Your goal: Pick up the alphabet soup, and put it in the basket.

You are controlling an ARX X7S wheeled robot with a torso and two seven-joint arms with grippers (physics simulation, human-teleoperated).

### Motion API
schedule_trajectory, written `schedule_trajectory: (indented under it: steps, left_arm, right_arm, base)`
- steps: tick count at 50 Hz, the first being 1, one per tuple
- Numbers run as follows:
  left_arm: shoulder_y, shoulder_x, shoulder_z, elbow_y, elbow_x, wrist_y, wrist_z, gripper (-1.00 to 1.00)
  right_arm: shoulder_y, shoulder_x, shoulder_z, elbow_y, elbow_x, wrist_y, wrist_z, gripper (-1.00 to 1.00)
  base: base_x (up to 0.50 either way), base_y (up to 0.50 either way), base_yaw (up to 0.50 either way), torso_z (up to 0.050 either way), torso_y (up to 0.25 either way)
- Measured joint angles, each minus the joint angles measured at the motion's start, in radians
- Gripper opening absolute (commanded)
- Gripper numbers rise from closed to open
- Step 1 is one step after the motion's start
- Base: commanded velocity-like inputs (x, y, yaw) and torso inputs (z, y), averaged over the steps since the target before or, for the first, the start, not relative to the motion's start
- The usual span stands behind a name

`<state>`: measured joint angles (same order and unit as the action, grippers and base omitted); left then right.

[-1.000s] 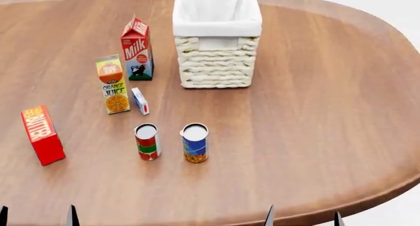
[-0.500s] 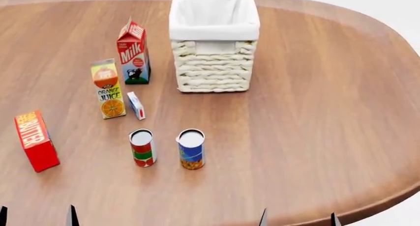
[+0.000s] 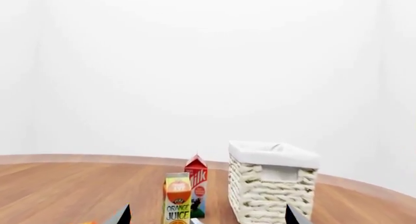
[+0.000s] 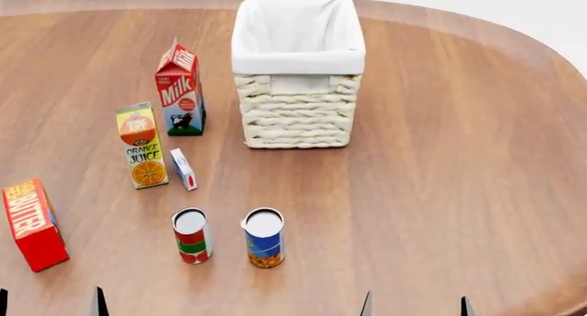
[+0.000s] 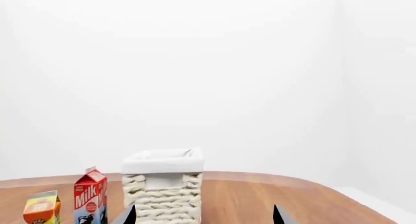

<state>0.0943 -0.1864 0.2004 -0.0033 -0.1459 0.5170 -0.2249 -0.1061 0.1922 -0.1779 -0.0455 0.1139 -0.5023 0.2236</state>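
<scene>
A rounded brown wooden table (image 4: pixel 458 165) with visible grain fills the scene. Behind it stand plain white walls (image 3: pixel 195 68), evenly lit; the floor seems white too.

- Alphabet soup (image 4: pixel 264 238) has bare table (image 4: pixel 440 192) from 12 round to 6 o'clock
- Red and green can (image 4: pixel 191 235) stands near at its 9 o'clock
- Basket (image 4: pixel 296 75) lies at 12, top uncovered
- Milk carton (image 4: pixel 180 87) just beside basket's 9 o'clock
</scene>
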Motion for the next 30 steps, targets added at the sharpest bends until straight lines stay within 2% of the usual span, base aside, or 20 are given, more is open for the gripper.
schedule_trajectory:
  steps: [30]
  left_arm:
    - [-0.003,-0.012,0.015,-0.005,-0.002,0.010,-0.017,1.00]
  right_arm:
    - [0.006,0.011,-0.014,0.004,0.002,0.005,0.021,1.00]
  base:
    - [0.19,0.00,0.00,0.000,0.000]
